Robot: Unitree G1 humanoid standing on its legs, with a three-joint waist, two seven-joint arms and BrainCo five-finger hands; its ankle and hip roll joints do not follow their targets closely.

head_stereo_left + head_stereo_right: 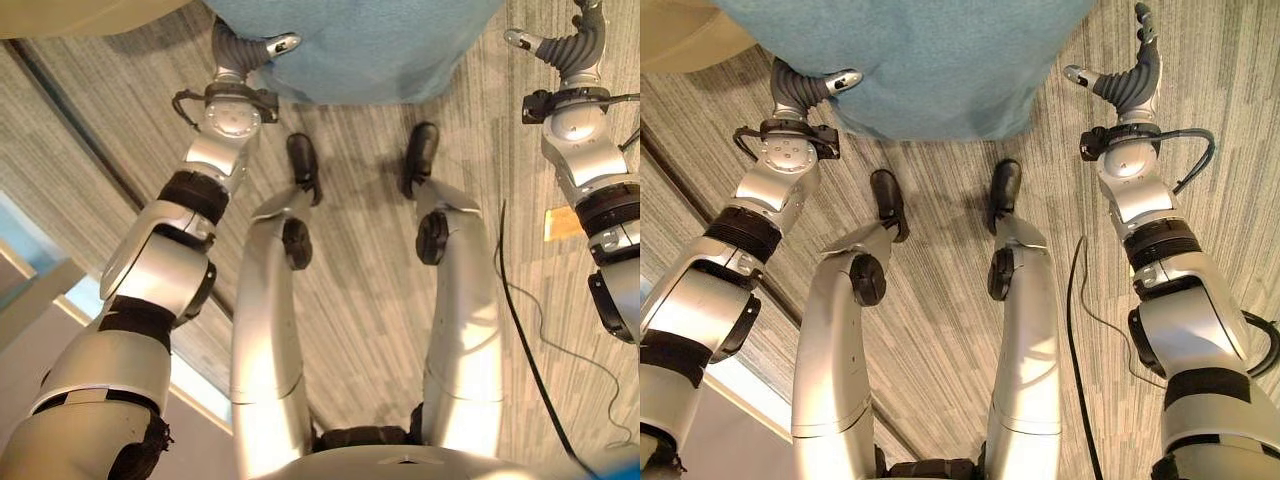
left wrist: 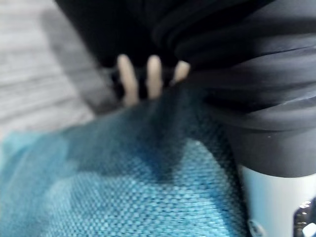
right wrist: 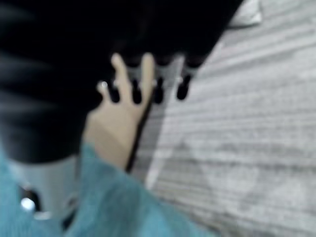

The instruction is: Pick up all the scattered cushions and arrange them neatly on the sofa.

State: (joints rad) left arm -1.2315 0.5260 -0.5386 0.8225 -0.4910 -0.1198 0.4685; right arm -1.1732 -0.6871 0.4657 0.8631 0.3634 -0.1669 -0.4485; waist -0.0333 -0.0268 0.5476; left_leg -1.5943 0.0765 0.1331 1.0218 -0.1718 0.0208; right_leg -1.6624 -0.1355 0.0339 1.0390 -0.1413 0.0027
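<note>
A large teal cushion (image 1: 355, 45) lies between my two hands on the grey striped carpet (image 1: 940, 330). My left hand (image 1: 245, 50) is at its left edge. The thumb lies on top of the cloth, and the straight fingers (image 2: 129, 84) reach past the teal weave (image 2: 123, 192) that rests against the palm. My right hand (image 1: 1130, 75) stands just off the cushion's right edge, thumb spread and fingers (image 3: 129, 74) straight. A teal corner (image 3: 113, 207) sits close to that wrist. The cushion's far part runs out of the top of both eye views.
A beige rounded piece (image 1: 680, 45) sits at the far left beside the cushion. A pale blue and white panel (image 1: 40, 290) runs along the left. A small orange patch (image 1: 560, 222) lies on the carpet to the right. A tan shape (image 3: 111, 133) shows past my right fingers.
</note>
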